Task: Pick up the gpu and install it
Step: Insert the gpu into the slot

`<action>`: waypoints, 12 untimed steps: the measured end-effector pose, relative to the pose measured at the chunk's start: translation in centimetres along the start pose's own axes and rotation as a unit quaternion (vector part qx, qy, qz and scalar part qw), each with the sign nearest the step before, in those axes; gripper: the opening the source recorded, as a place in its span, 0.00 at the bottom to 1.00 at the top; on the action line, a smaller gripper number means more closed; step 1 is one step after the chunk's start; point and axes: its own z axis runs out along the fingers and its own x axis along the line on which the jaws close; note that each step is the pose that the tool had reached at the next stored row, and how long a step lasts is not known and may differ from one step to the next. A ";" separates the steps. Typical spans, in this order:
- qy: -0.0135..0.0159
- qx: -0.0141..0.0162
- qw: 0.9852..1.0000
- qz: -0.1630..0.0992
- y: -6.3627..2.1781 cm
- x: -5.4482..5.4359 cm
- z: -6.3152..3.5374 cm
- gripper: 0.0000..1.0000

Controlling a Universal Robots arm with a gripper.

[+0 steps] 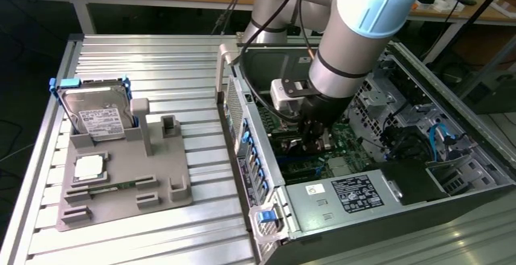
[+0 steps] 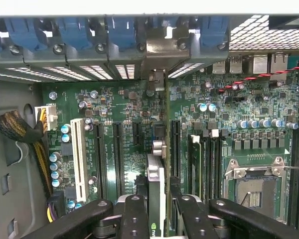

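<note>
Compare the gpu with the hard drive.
The gpu is a thin card with a silvery end bracket; the hard drive is a silver block with a white label and blue frame. The gpu is clamped in the gripper inside the computer case, over the motherboard; the hard drive stands free in the grey holder outside it. Both stand on edge.

You see the gpu [image 2: 156, 194] edge-on: a thin dark card standing upright over the motherboard slots, its silvery bracket at the case's slotted wall.
</note>
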 end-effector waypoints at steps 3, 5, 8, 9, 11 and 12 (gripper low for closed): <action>0.000 0.000 1.000 0.000 0.01 0.1 0.12 0.27; 0.000 0.000 1.000 0.000 0.00 0.1 0.12 0.27; 0.000 0.000 1.000 0.000 0.00 0.1 0.08 0.27; -0.001 0.000 1.000 0.000 0.00 0.1 0.05 0.27; -0.001 0.000 1.000 0.000 -0.01 0.0 -0.07 0.27; -0.001 0.000 1.000 0.000 -0.01 0.0 -0.17 0.27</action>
